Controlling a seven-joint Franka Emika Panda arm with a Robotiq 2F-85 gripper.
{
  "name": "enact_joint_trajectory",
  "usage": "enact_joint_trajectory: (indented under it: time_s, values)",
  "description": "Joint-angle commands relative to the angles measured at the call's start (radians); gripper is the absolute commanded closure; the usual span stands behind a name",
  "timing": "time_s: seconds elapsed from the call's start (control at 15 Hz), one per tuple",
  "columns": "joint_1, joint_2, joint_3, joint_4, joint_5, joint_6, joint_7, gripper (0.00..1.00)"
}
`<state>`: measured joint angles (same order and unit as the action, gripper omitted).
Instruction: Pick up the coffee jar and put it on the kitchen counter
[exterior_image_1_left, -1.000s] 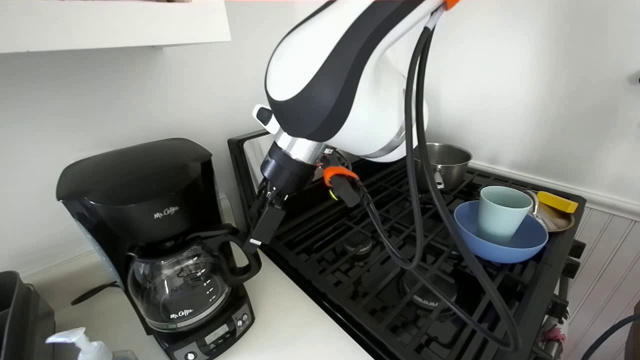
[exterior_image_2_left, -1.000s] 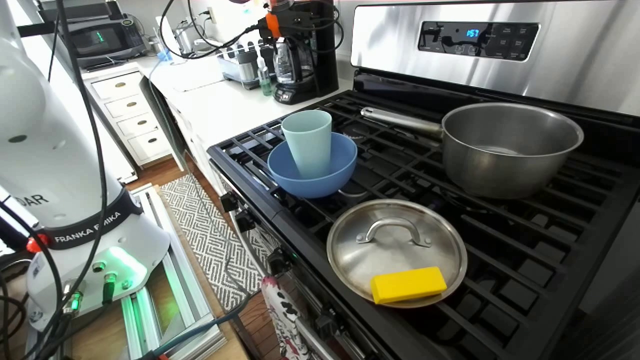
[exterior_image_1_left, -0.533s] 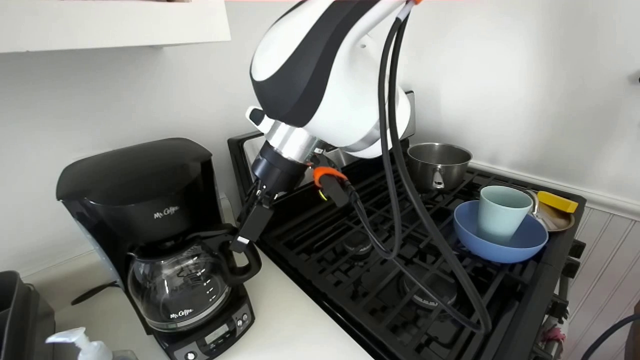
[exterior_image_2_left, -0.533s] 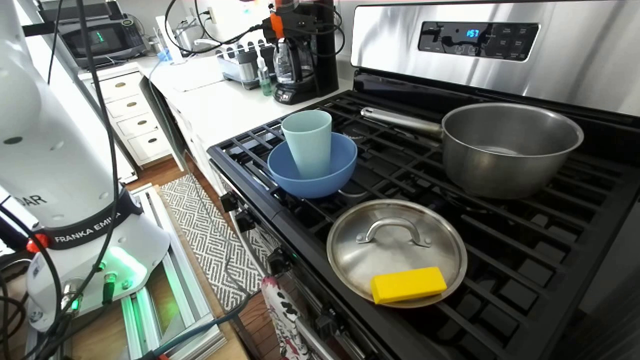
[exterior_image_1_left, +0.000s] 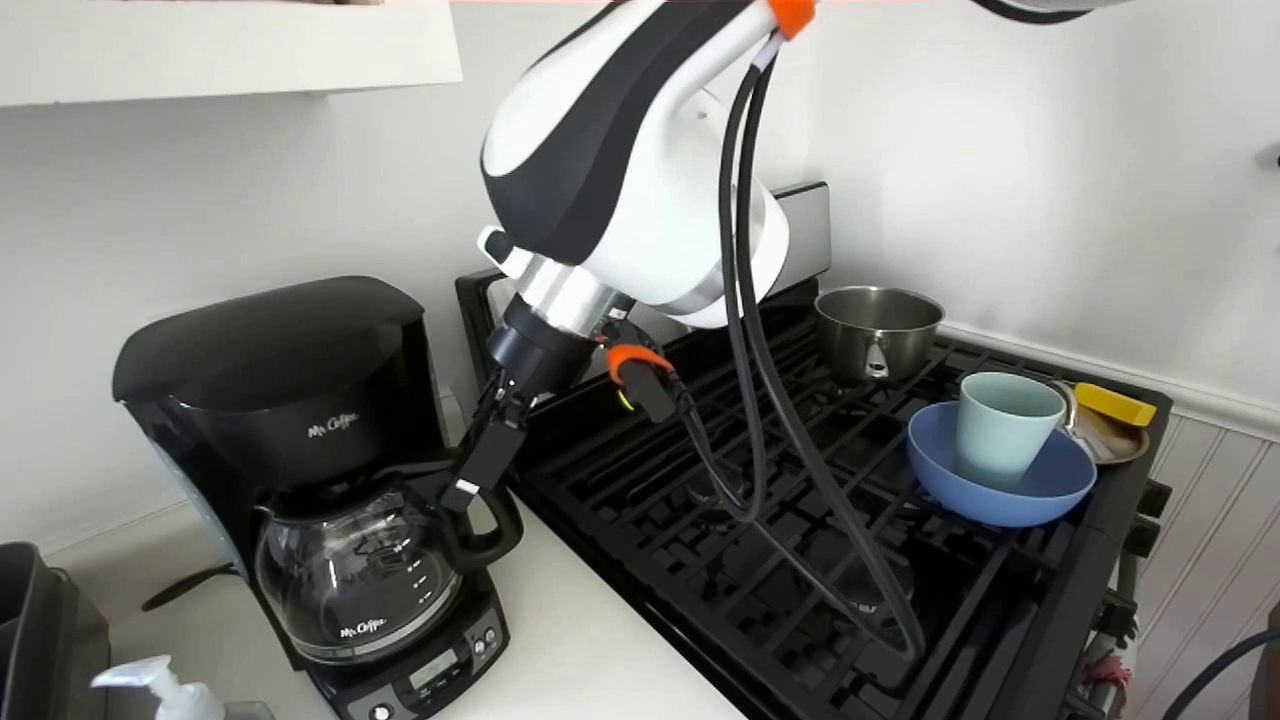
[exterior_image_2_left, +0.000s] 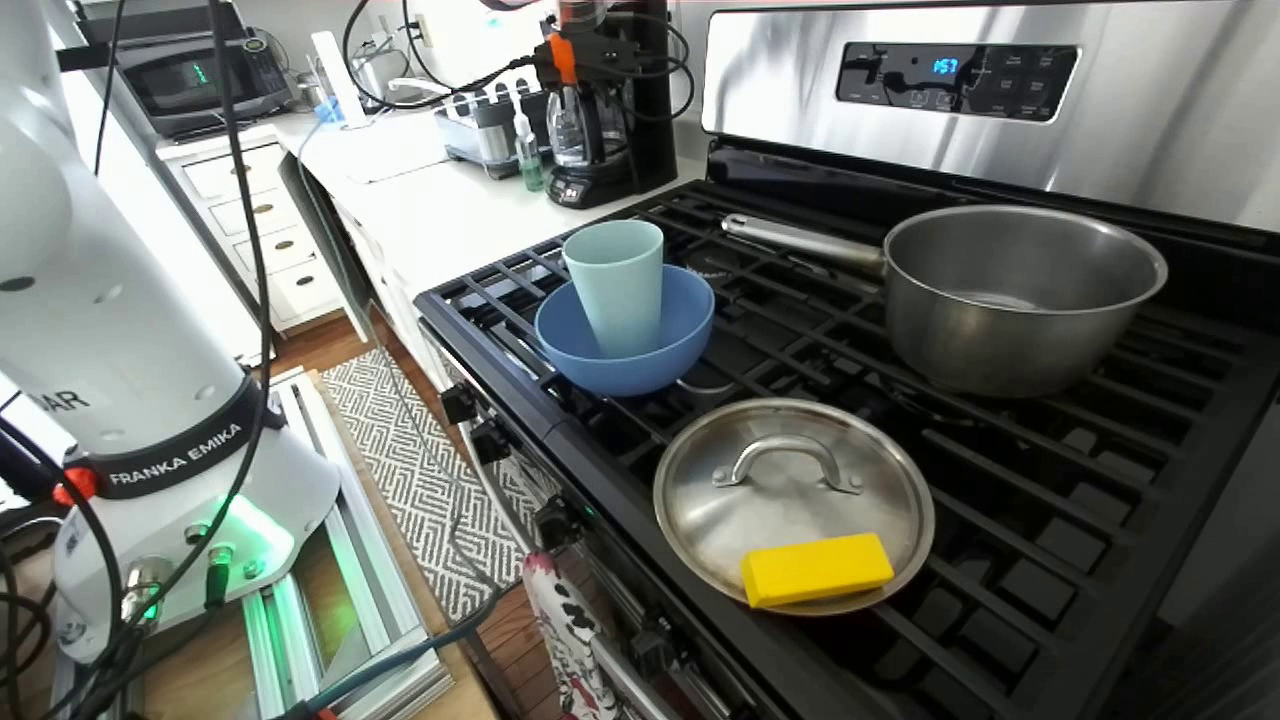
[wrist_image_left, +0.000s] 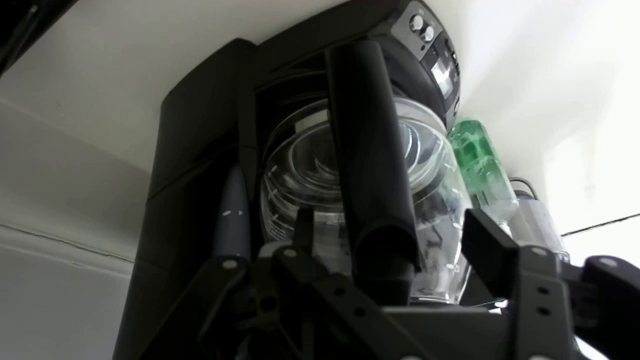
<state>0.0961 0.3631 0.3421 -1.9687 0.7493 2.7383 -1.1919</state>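
The coffee jar, a clear glass carafe with a black lid and handle, sits upright in the coffee maker in both exterior views (exterior_image_1_left: 350, 575) (exterior_image_2_left: 568, 130). In the wrist view its glass (wrist_image_left: 435, 215) lies behind the black handle, which runs down the middle. My gripper (exterior_image_1_left: 464, 492) is at the upper part of the handle, tilted down. In the wrist view the gripper (wrist_image_left: 392, 235) is open, one finger on each side of the handle, with gaps on both sides. The white kitchen counter (exterior_image_1_left: 590, 640) lies under the coffee maker and beside the stove.
The black coffee maker (exterior_image_1_left: 270, 360) stands around the jar. A green soap bottle (wrist_image_left: 477, 155) is close to the jar. The black stove (exterior_image_1_left: 720, 600) borders the counter and holds a blue bowl (exterior_image_1_left: 940, 470) with a cup, a steel pot (exterior_image_1_left: 880, 335) and a lid (exterior_image_2_left: 790, 500).
My gripper has moved left and slightly down in an exterior view, from the handle's outer edge to over its upper part. The jar has not moved.
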Motion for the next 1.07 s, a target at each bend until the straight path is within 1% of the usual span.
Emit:
enact_joint_trajectory:
  time_s: [0.0,0.07,0.13,0.2,0.4,0.47,0.53,0.8,1.0]
  values:
    - [-0.022,0.037,0.035,0.043,0.010,-0.007,-0.031,0.34]
    - [-0.023,0.041,0.039,0.047,0.009,-0.005,-0.031,0.32]
    - [-0.022,0.044,0.040,0.049,0.006,-0.004,-0.028,0.41]
    - [-0.021,0.046,0.041,0.050,0.003,0.000,-0.025,0.59]
    - [-0.021,0.045,0.040,0.047,0.001,0.005,-0.019,0.81]
    - [-0.022,0.042,0.040,0.043,0.002,0.012,-0.020,0.88]
    - [-0.024,0.040,0.042,0.041,0.006,0.017,-0.023,0.92]
    - [-0.021,0.019,0.036,0.017,-0.009,0.021,-0.020,0.92]
    - [-0.024,-0.004,0.046,-0.008,-0.007,0.023,-0.039,0.92]
